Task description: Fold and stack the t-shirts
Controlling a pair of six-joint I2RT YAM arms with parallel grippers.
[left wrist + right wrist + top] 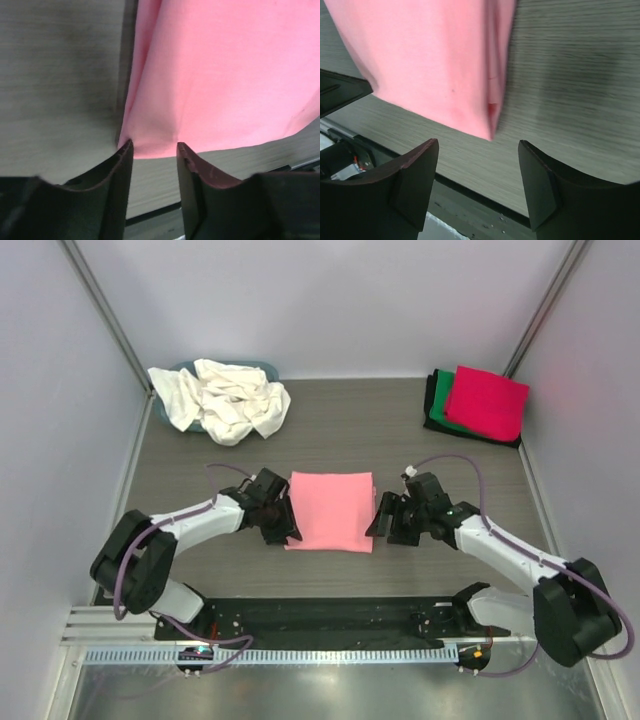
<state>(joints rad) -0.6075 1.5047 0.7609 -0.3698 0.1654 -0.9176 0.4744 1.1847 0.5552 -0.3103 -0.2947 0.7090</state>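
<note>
Cotton, soft and light: the salmon pink t-shirt [330,510] lies folded into a flat rectangle on the table [400,430]. It would likely sag and let its layers slide if lifted from a single point. The safest hold looks like a pinch through all layers at both near corners, or along the two side edges. At the shirt's left near corner sits the left gripper [283,523], jaws partly apart, the corner at their tips but not pinched. Just off its right edge stands the right gripper [381,518], jaws wide and empty. Far right of the shirt lies the folded stack [487,400], magenta red on top; far left, the cream white heap [225,398].
</note>
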